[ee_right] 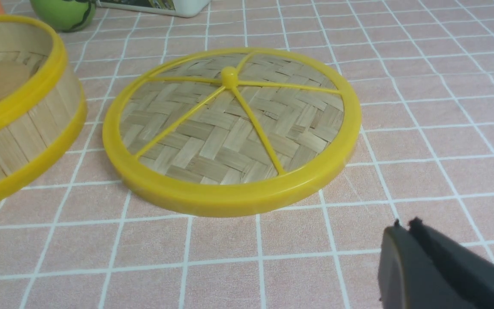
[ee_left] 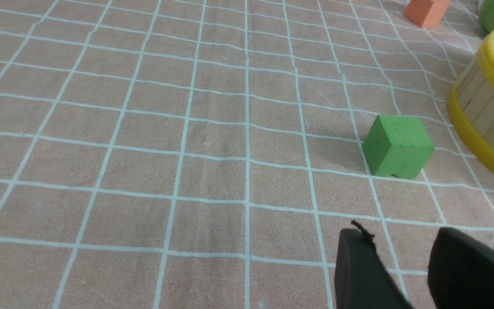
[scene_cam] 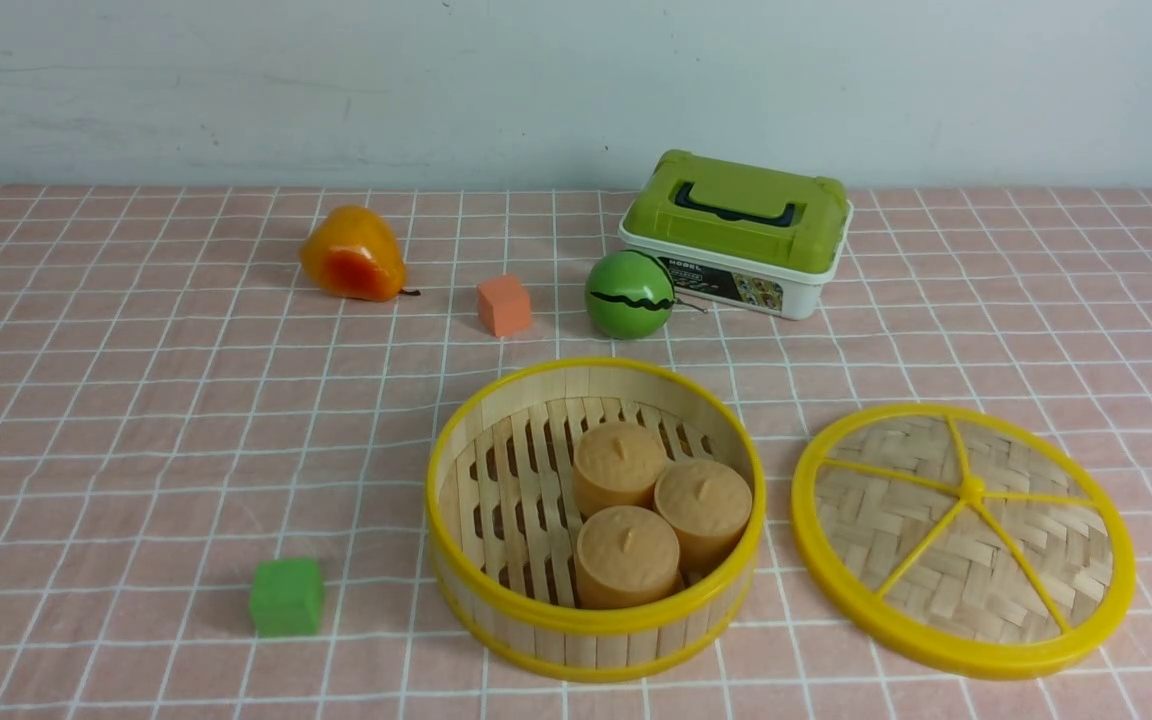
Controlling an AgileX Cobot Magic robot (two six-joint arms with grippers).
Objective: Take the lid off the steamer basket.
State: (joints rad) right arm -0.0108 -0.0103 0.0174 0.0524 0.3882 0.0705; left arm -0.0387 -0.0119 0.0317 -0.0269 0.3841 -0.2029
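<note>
You see a pink checked tablecloth (scene_cam: 136, 420) running back to a pale wall (scene_cam: 336, 80). The lid (scene_cam: 964, 538) lies flat on the cloth at 3 o'clock from the steamer basket (scene_cam: 456, 530), just beside it, not touching. The open basket holds three tan round cakes (scene_cam: 661, 510) bunched together. At 12 o'clock stands a shut white box with a green lid (scene_cam: 736, 232), a green ball (scene_cam: 628, 294) before it. Your left gripper (ee_left: 401, 262) is spread, empty; your right gripper (ee_right: 405, 240) is pressed together, empty, near the lid's rim.
</note>
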